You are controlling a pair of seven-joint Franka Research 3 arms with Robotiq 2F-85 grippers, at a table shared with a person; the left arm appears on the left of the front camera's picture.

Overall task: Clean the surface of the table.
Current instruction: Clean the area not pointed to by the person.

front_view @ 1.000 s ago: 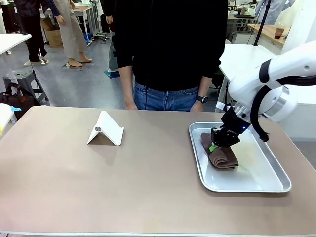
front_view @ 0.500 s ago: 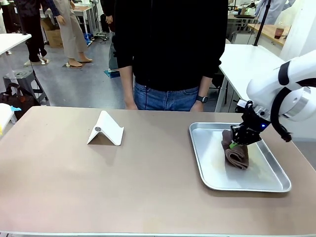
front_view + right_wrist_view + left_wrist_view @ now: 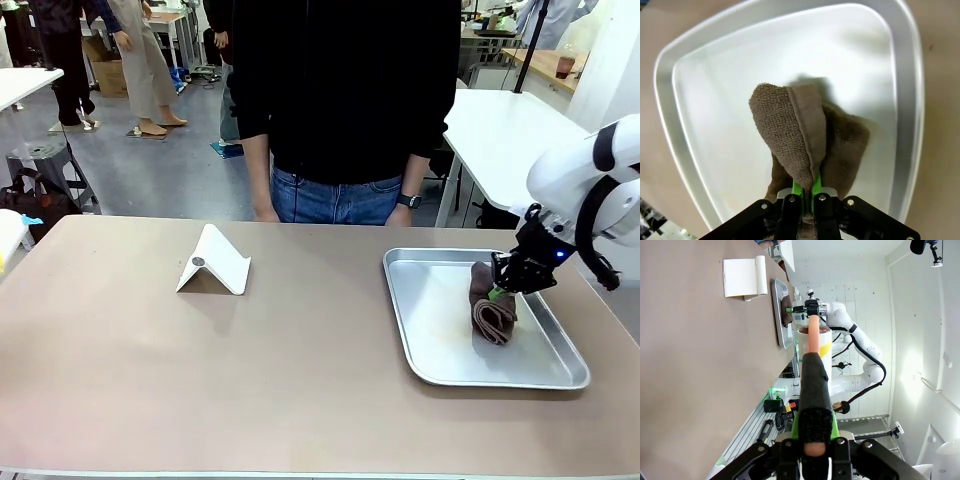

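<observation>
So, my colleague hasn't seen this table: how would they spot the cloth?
Find the large beige-brown table; toward its right end, from the robot's side, lies a shiny rectangular metal tray. Over it the right gripper pinches a folded brown terry cloth: soft and dark, unlike the bent white stand farther left.

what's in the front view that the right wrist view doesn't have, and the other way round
Front view adds: a person standing at the far side and a white folded stand on the left half of the table. Right wrist view adds: the looped weave of the brown cloth and the green pads pinching its fold. Shared: the right gripper shut on that cloth over the silver tray, with the beige table around the tray.
</observation>
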